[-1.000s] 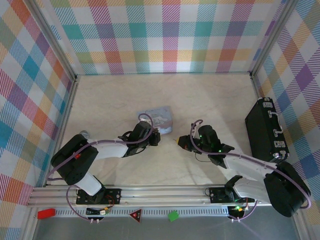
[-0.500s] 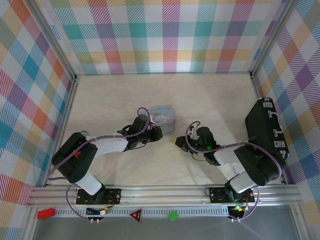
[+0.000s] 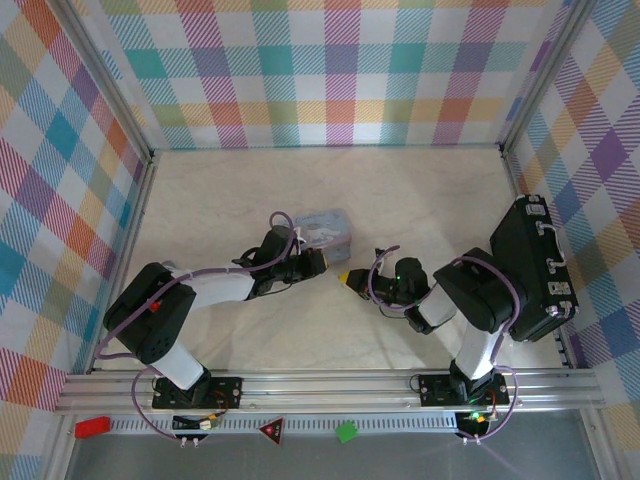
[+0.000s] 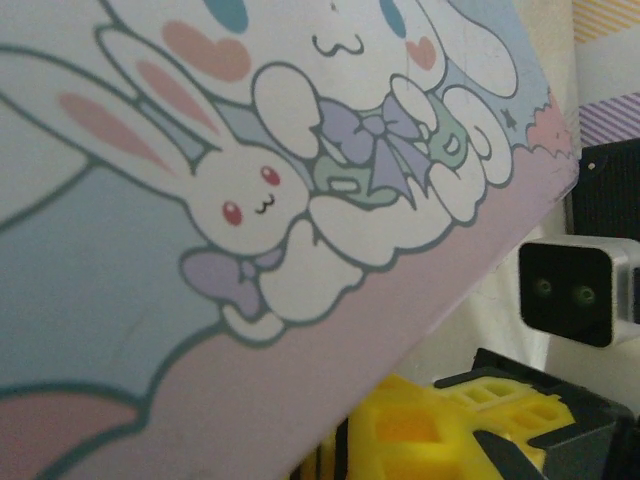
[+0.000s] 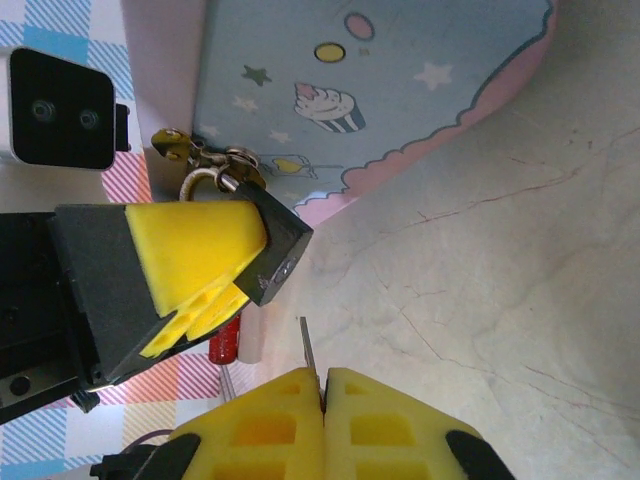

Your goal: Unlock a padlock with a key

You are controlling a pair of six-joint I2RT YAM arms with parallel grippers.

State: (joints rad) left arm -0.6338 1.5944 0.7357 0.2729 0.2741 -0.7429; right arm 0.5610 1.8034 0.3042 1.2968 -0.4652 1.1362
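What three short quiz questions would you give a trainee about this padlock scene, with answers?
1. Fill in: the shackle of the padlock passes through the hasp of the light-blue ___.
2. Where is the key? A: lying on the table. B: between the shut jaws of the right gripper. C: inside the black case.
3. True or false: the key's tip is already inside the padlock.

Key:
1. tin
2. B
3. False. The tip points towards the padlock, but the two are apart.
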